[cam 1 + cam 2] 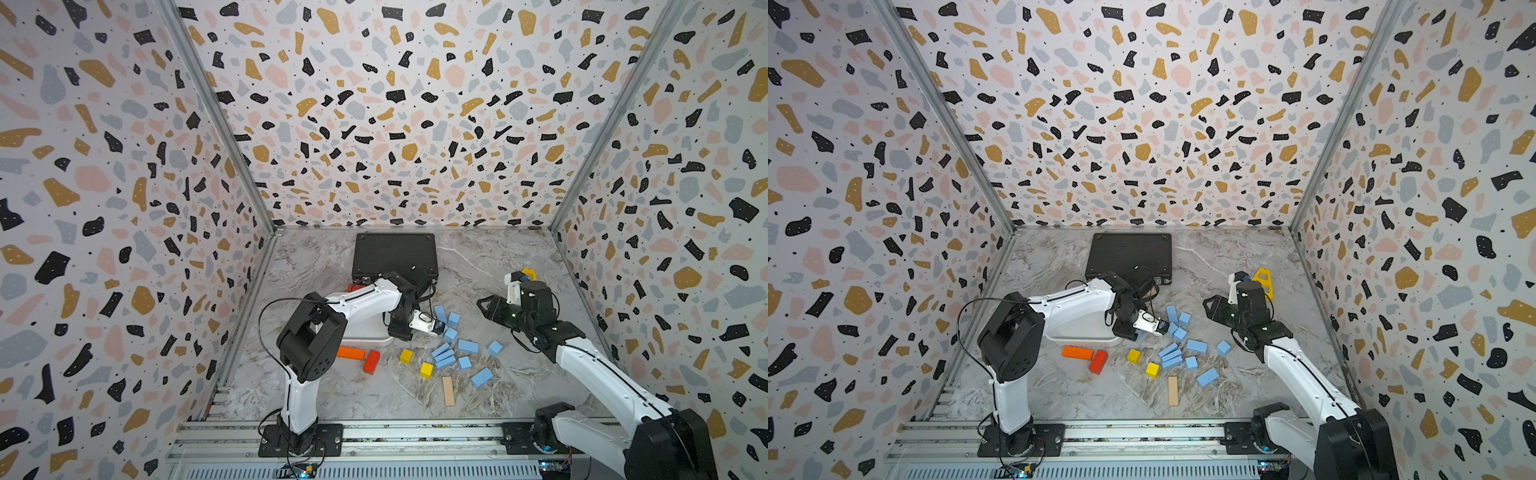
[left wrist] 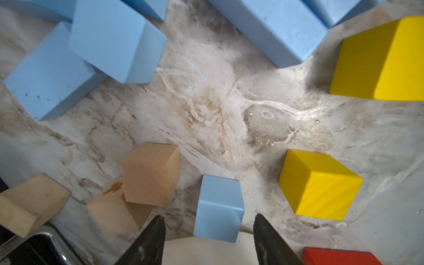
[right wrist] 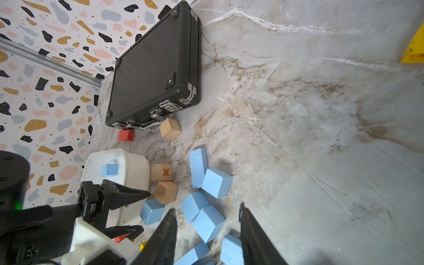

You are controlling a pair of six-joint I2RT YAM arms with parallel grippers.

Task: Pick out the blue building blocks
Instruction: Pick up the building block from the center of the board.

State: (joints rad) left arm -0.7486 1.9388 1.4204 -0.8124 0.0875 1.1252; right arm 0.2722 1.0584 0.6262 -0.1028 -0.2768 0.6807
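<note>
Several light-blue building blocks point(image 1: 467, 345) point(image 1: 1196, 345) lie in a loose cluster in the middle of the marble table. My left gripper point(image 1: 439, 328) point(image 2: 209, 216) is low at the cluster's left edge, open, with one blue cube point(image 2: 219, 206) point(image 3: 151, 211) between its fingertips and a gap on each side. Another blue cube point(image 3: 110, 169) lies inside the white bin point(image 3: 135, 165). My right gripper point(image 1: 480, 303) point(image 3: 207, 207) hovers open above the cluster's right side with nothing between its fingers.
A black case point(image 1: 394, 255) lies at the back. Two yellow cubes point(image 1: 406, 356), an orange bar point(image 1: 351, 353), a red block point(image 1: 371, 362) and a tan bar point(image 1: 448, 390) lie toward the front. Tan cubes point(image 3: 165, 191) sit beside the bin. A yellow piece point(image 1: 1263, 282) stands behind my right wrist.
</note>
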